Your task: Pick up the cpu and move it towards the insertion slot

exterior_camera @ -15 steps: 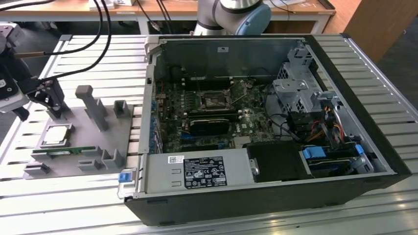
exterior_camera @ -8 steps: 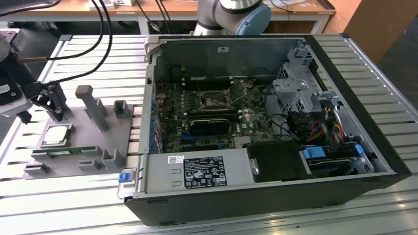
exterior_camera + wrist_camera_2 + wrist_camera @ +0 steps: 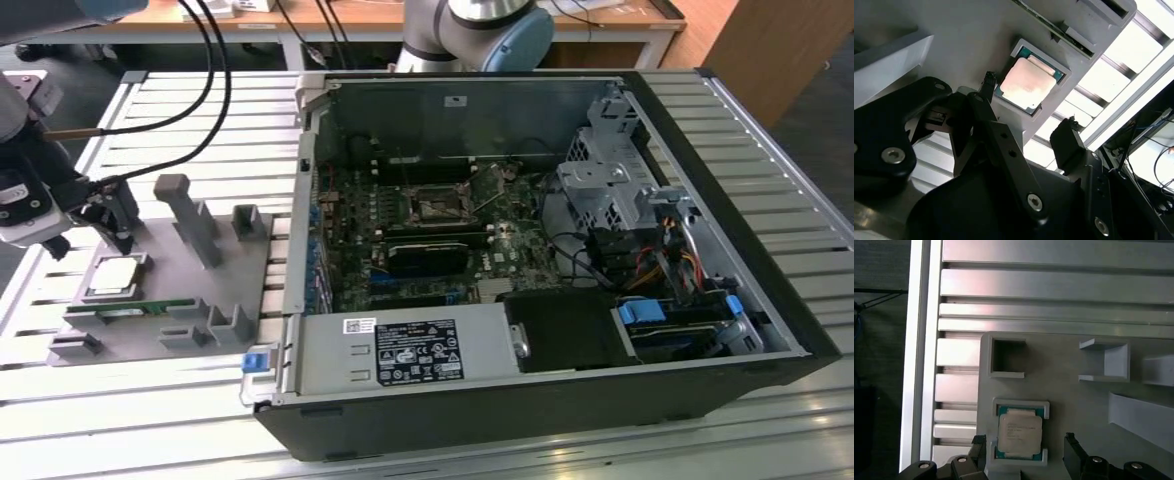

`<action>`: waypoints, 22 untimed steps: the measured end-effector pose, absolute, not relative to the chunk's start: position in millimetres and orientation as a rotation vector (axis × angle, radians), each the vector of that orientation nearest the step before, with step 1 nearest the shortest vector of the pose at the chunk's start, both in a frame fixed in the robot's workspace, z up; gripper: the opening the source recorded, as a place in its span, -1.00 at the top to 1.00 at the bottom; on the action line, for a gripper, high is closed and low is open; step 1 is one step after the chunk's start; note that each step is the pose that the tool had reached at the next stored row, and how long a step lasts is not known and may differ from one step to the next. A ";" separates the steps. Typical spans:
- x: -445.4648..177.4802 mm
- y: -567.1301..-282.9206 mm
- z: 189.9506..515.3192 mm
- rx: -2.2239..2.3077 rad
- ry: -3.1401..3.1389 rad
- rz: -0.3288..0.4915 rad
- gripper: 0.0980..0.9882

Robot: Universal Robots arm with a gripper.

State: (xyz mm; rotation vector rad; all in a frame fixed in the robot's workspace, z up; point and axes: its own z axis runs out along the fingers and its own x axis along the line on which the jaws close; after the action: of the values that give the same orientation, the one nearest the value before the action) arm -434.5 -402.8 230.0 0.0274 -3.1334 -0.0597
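The end effector stands wide open. Its two dark fingers sit one to each side of the single cpu, and both wrist views show a gap between each finger and the chip. The cpu lies flat, metal lid up, in a square recess of the grey fixture at the exterior view's left, close to that frame's edge. Its lid carries faint lines of print.

One green memory stick lies just beside the cpu on the same fixture. The fixture rests on the slatted metal tabletop, with bare slats above it in the frame.

The open computer case stands just to the fixture's right. Inside it, the one insertion slot sits in the green motherboard, well apart from the cpu. A white printed label faces up near the case's lower edge.
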 end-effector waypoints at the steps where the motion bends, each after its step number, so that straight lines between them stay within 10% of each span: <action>1: -434.7 -402.8 228.4 0.026 -3.133 -0.060 -0.39; 22: -438.2 -402.8 200.4 0.018 -3.134 -0.060 -0.39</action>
State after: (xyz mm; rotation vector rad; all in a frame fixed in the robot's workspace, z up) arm -438.2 -402.8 200.4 0.0184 -3.1335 -0.0596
